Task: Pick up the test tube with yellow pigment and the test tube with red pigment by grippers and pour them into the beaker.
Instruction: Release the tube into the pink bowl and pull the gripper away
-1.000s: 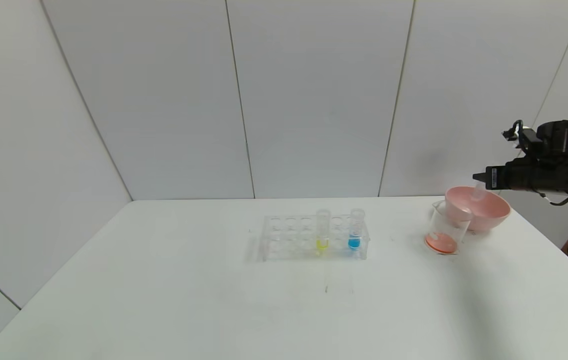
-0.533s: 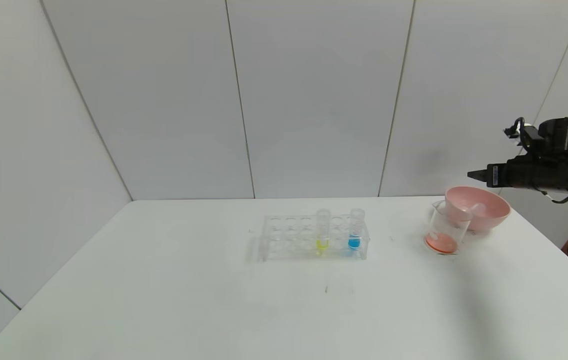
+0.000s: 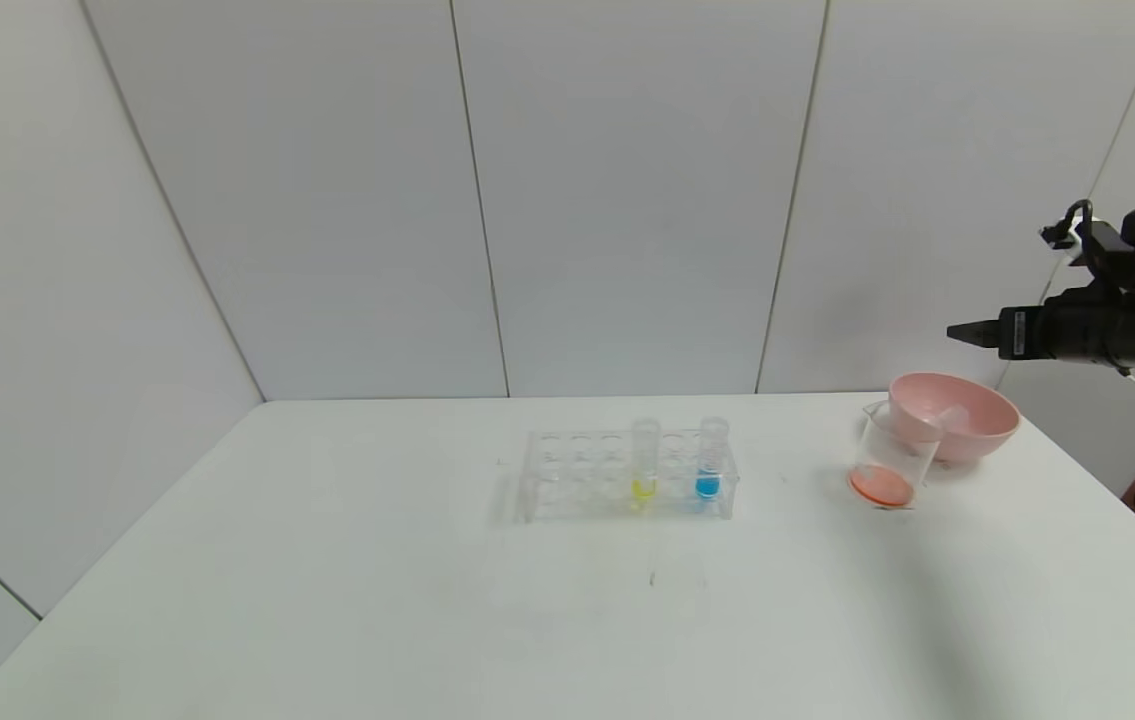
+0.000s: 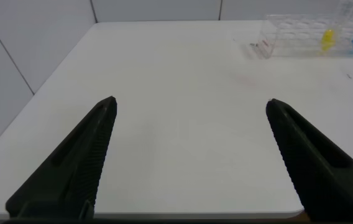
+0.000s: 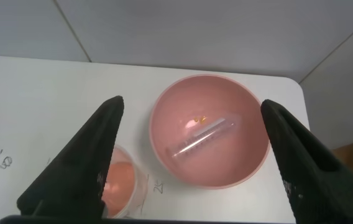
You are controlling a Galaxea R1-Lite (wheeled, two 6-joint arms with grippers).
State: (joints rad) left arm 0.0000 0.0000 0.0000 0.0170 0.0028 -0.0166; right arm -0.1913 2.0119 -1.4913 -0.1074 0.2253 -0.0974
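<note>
The test tube with yellow pigment (image 3: 644, 465) stands upright in the clear rack (image 3: 577, 475) at mid-table; the left wrist view shows it far off (image 4: 329, 38). The test tube with red pigment (image 5: 204, 138) lies on its side in the pink bowl (image 5: 238, 171), drained, with a few orange drops beside it. Next to the bowl, the beaker (image 3: 889, 460) holds red-orange liquid. My right gripper (image 5: 192, 102) hangs open and empty above the bowl, high at the table's right (image 3: 962, 331). My left gripper (image 4: 191, 102) is open over bare table near the front left corner.
A tube of blue liquid (image 3: 709, 460) stands in the rack just right of the yellow one. The pink bowl (image 3: 977, 435) sits at the far right of the table, touching or nearly touching the beaker. White wall panels close the back and left.
My right gripper opened and let go of the drained tube, which now lies in the pink bowl. The gripper then rose and drew back to the right.
</note>
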